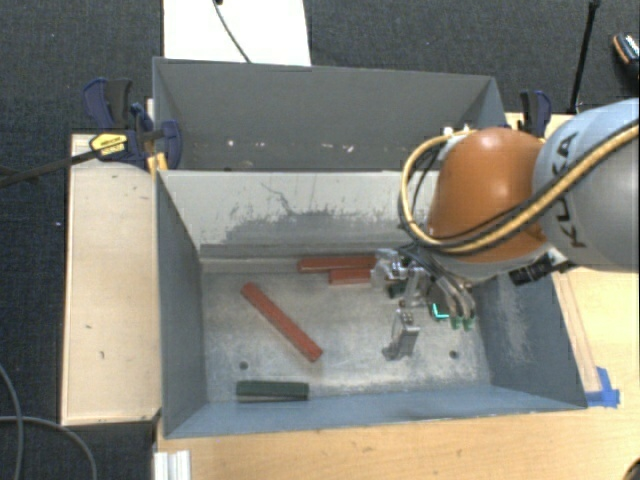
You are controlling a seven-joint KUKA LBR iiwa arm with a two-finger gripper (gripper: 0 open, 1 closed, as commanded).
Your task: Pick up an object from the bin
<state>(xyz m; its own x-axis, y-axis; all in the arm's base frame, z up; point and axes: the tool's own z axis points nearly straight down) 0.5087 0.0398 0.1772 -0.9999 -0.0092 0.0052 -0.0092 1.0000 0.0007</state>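
My gripper (401, 346) hangs low over the bin floor in the right half, with bare floor beneath it and nothing seen in it. Nearest to it lies a red-brown bar (336, 268) along the foot of the back wall, just to its upper left. A second red-brown bar (281, 323) rests diagonally on the floor further left. A dark green bar (272, 391) lies flat near the front wall at the left.
The arm with its orange cover and looped cables overhangs the bin's right rear corner. Sloped grey walls close in the floor on all sides.
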